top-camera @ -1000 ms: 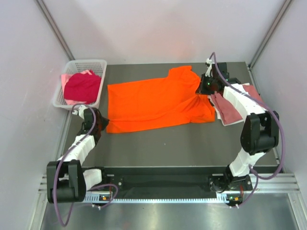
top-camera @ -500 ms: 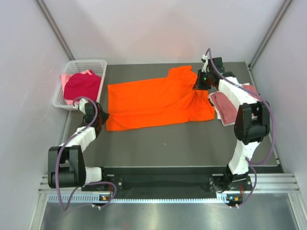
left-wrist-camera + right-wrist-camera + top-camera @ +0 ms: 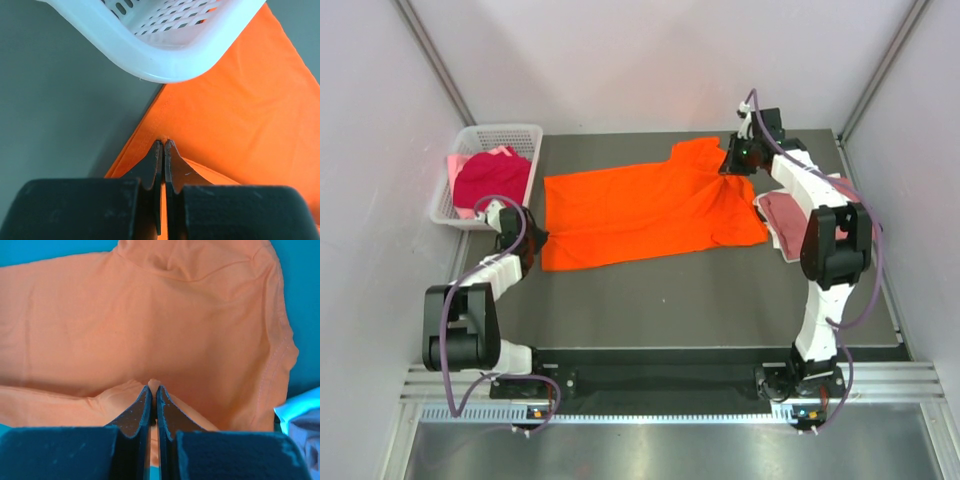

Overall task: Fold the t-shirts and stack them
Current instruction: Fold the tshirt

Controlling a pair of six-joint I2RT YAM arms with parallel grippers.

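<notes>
The orange t-shirt point(image 3: 640, 210) lies spread across the dark table, hem to the left, collar to the right. My left gripper point(image 3: 534, 240) is shut on its lower-left hem corner; in the left wrist view point(image 3: 164, 145) the jaws pinch a fold of orange cloth point(image 3: 240, 110). My right gripper point(image 3: 728, 166) is shut on the shirt near its upper right sleeve; in the right wrist view point(image 3: 153, 388) the jaws hold a ridge of the cloth point(image 3: 150, 315). A folded dusty rose t-shirt point(image 3: 790, 220) lies at the right. A crimson t-shirt point(image 3: 492, 180) and a pale pink one point(image 3: 453, 172) sit in the basket.
The white lattice basket point(image 3: 498, 133) stands at the table's far left, and its rim point(image 3: 150, 55) is close above my left gripper. Grey enclosure walls stand on three sides. The right arm reaches over the folded rose shirt.
My right gripper has moved toward the back of the table with the shirt's upper right part. My left gripper has moved slightly back along the hem corner. Both stay shut.
</notes>
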